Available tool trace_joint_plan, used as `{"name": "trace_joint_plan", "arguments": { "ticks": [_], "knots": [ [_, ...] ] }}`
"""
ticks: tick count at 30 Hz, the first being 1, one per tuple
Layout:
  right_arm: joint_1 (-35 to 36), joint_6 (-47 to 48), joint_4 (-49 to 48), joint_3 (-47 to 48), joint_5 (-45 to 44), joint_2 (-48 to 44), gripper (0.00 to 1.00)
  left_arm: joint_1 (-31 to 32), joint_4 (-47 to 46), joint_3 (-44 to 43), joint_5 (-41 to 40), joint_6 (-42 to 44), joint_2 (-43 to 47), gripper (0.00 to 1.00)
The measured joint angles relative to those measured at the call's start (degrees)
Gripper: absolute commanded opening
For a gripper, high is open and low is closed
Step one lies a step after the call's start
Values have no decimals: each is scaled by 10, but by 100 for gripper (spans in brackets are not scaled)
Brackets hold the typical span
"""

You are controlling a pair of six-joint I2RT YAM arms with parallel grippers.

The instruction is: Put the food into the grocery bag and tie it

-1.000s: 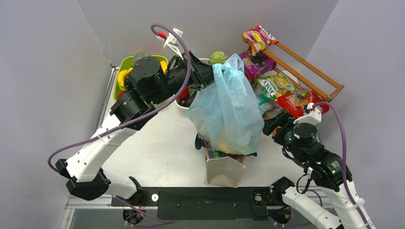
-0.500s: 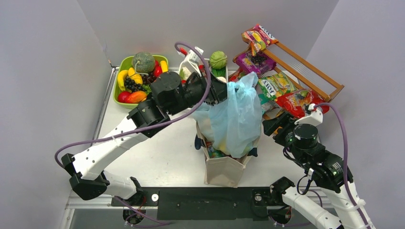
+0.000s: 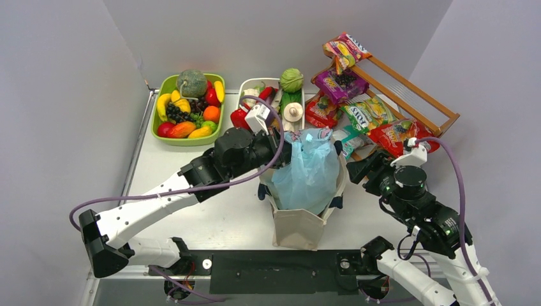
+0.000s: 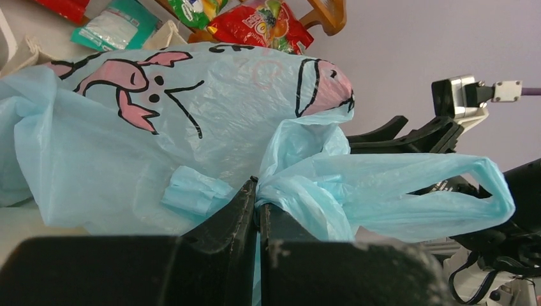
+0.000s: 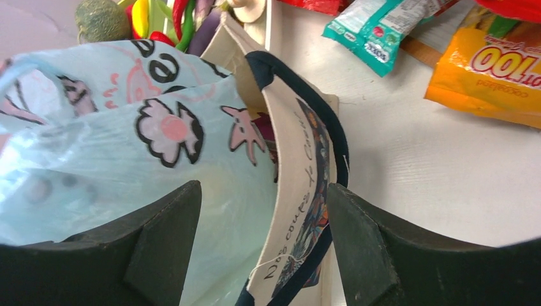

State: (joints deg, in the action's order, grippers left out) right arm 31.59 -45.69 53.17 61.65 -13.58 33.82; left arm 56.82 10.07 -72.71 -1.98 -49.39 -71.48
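the left end effector (image 4: 257, 191) is pinched tight on the bunched handle of the thin light-blue plastic bag with pink crab prints (image 3: 307, 177), which sits inside the stiff beige canvas tote (image 3: 300, 231) on the white desk (image 3: 223, 220). the right end effector (image 5: 261, 194) stands wide, its fingers either side of the tote's dark-strapped rim, gripping nothing.

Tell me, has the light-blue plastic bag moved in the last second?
Yes. The light-blue plastic bag, held by the left gripper, has sunk from beside the cabbage down into the beige tote.
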Motion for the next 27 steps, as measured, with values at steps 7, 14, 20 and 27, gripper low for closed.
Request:
{"name": "trace_joint_plan", "arguments": {
  "ticks": [7, 14, 20, 27],
  "knots": [
    [0, 15, -26, 7, 57, 23, 66, 31, -11, 64, -23, -15, 3, 0],
    [42, 15, -76, 9, 103, 61, 64, 45, -16, 130, -54, -44, 2, 0],
    [136, 14, -96, 19, 83, 113, 62, 45, -36, 168, -58, -72, -12, 0],
    [150, 10, -104, 20, 69, 154, 55, 45, -61, 191, -70, -85, -32, 0]
  ]
}}
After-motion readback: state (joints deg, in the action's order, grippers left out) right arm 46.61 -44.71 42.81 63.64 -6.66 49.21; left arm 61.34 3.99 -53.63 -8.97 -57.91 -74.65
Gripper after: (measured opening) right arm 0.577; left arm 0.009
